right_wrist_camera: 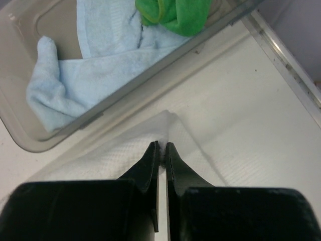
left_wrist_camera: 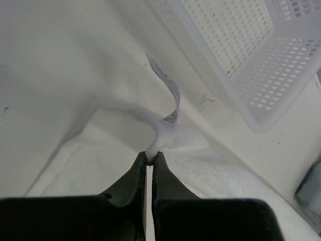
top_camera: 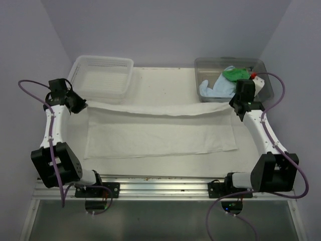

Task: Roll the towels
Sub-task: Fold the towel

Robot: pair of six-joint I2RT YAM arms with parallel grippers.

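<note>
The left claw (left_wrist_camera: 149,156) and right claw (right_wrist_camera: 161,146) each pinch a far corner of the white towel (top_camera: 160,133) spread on the tabletop (top_camera: 165,80), while the blue towel (right_wrist_camera: 75,65) and green towel (right_wrist_camera: 175,15) lie in the clear tub (right_wrist_camera: 30,30).

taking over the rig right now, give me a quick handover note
Grippers: left gripper shut on the far left corner of the white towel, by the basket; right gripper shut on its far right corner, by the clear tub.
Things: white towel spread on the table; blue towel and green towel crumpled in the tub.
Done: no towel rolled yet.
Left: roll all three.
</note>
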